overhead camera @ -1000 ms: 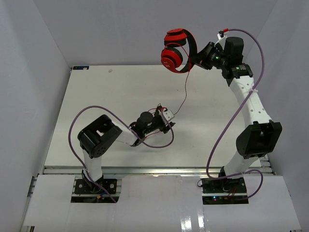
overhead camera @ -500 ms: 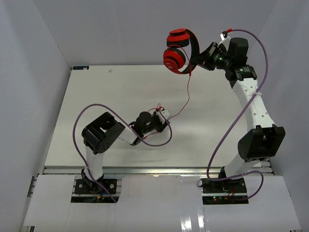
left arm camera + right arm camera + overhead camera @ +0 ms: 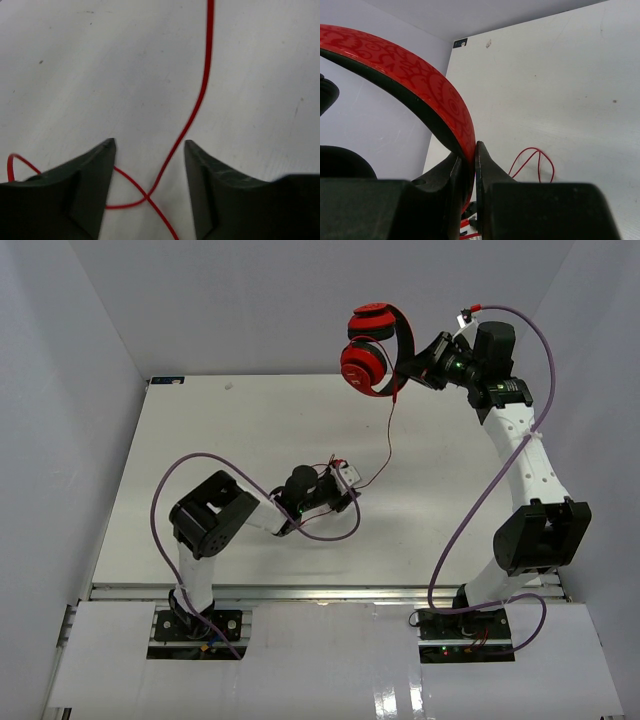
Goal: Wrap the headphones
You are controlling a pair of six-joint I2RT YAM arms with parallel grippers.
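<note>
The red headphones [image 3: 372, 350] hang high over the table's far edge, my right gripper [image 3: 412, 368] shut on their band. In the right wrist view the red band [image 3: 435, 95] is pinched between the two black fingers [image 3: 487, 167]. Their thin red cord [image 3: 388, 435] drops from the cups to the table and runs to my left gripper [image 3: 345, 485], low over the table's middle. In the left wrist view that gripper [image 3: 149, 150] is open, and the cord [image 3: 192, 112] lies on the table between its fingertips, crossing itself in a small loop [image 3: 125, 192].
The white table [image 3: 200, 440] is walled by white panels on three sides. Purple arm cables [image 3: 310, 538] [image 3: 480, 500] loop beside the left arm and along the right arm. A small label [image 3: 165, 381] sits at the table's far left corner.
The right arm moved the headphones slightly to the right. The left arm drew back a little and returned, its jaws narrowing over the cord.
</note>
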